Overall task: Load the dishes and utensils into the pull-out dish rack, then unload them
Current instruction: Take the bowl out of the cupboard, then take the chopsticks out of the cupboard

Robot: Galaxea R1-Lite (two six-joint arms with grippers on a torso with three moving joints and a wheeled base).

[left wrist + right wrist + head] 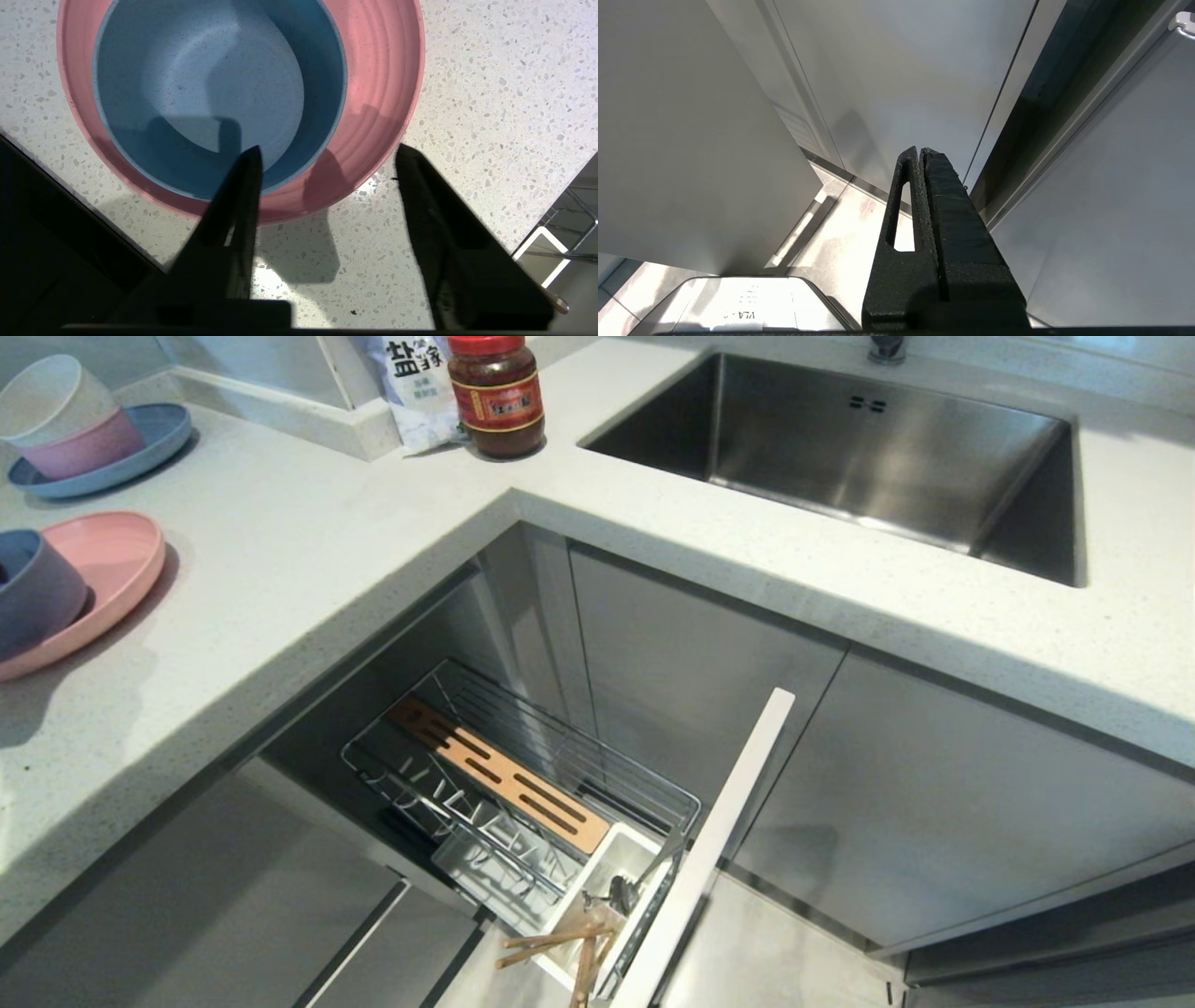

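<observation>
Left claw [327, 154]: fingers stood apart above the surface [490, 93], holding nothing; one tip over the near rim of the bowl, the other just outside the plate's edge.
Right claw [922, 151]: fingers pressed together, empty, parked low beside the cabinet fronts.
Utensil cup [597, 887]: white plastic, at the near end of the pull-out dish rack [523, 784]; wooden chopsticks [560, 943] leaned in it beside a steel spoon [624, 889]. No fork could be made out.
Slotted wooden block [499, 775]: lay along the rack, its slots empty; the wire slots beside it held no dish.
Blue-grey bowl [210, 93]: sat inside the pale-pink plate [378, 93] on the surface, at its left edge in the head view, well apart from the rack.
Stacked bowls [65, 415]: cream over pink on a blue plate, farther back, also part of the job.
Risk, judged: a finger closing on the bowl's rim could drag the plate along or tip the bowl, since the two nest closely; a grip straddling both rims could lift them together and drop one.
Writing: the salt bag [411, 383] showed the character 盐; the label on the red-lidded jar [497, 397] was not legible.
</observation>
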